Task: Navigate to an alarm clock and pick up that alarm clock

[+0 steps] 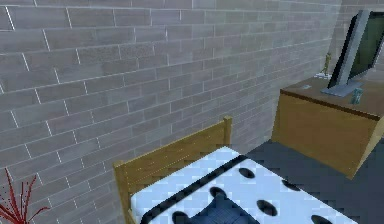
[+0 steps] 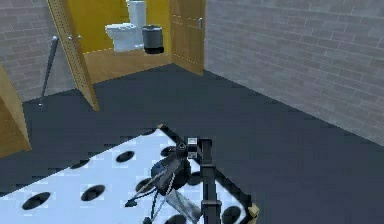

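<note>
A small dark object (image 1: pixel 357 97) stands on the wooden dresser (image 1: pixel 325 125) at the forward view's right, beside the foot of a flat screen (image 1: pixel 362 45); its shape is too small to name. In the arm side view the dark arm (image 2: pixel 207 190) rises from the bottom edge. My gripper (image 2: pixel 150 192) reaches left from it, over the white, black-dotted bed cover (image 2: pixel 100 175). With the cover behind the fingers, I cannot tell whether it holds anything.
A bed with a wooden headboard (image 1: pixel 170 160) stands against the brick wall (image 1: pixel 140 70), with a red plant (image 1: pixel 15 200) beside it. Across the dark floor (image 2: pixel 250 110), an open wooden door (image 2: pixel 72 45) leads to a yellow room with a toilet (image 2: pixel 128 30) and a dark bin (image 2: pixel 152 38).
</note>
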